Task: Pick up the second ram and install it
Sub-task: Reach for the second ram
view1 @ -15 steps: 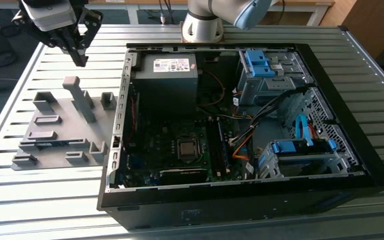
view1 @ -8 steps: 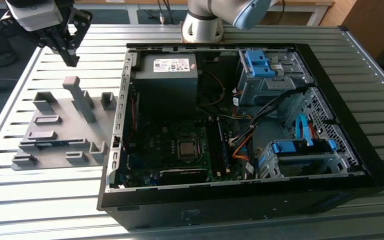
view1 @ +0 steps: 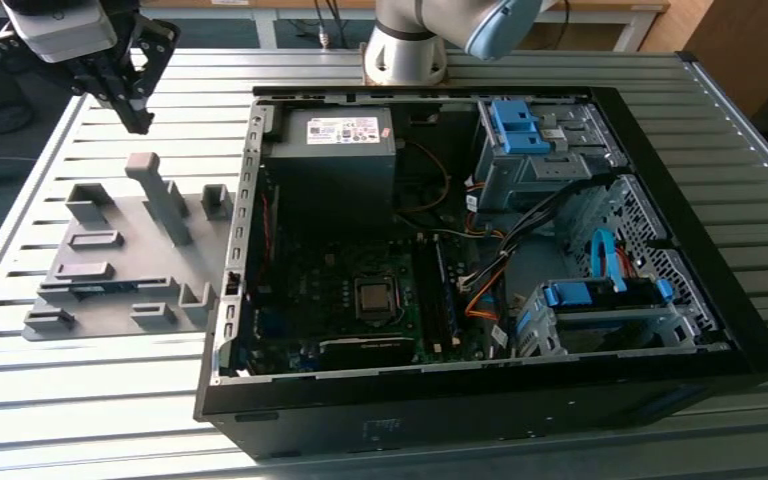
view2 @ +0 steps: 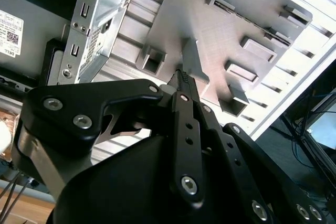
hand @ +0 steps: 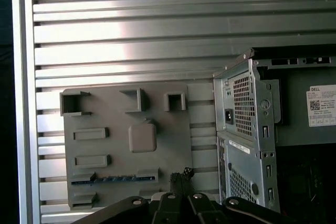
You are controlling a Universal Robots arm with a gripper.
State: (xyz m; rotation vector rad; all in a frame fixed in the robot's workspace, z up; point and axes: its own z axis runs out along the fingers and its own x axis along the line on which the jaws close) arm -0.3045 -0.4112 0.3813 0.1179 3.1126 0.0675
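Observation:
The second ram [hand: 111, 179] stands on its long edge in a slot of the grey fixture plate [hand: 173, 140], a thin blue-green strip between two grey blocks. In the exterior view the ram [view1: 96, 289] sits near the plate's front edge, on the exterior view's left. My gripper [view1: 136, 120] hangs high over the far left of the table, above the plate and well apart from the ram. Its black fingers [hand: 181, 178] are pressed together with nothing between them. In the second wrist view the gripper [view2: 179, 75] points down at the plate's tall grey post [view2: 195, 61].
The open black computer case [view1: 704, 300] fills the middle and the exterior view's right, with power supply [view1: 337, 140], motherboard [view1: 357, 300] and blue drive bays [view1: 524, 130]. Its metal rear wall [hand: 244, 129] stands next to the fixture plate. The table [view1: 117, 420] is ribbed metal.

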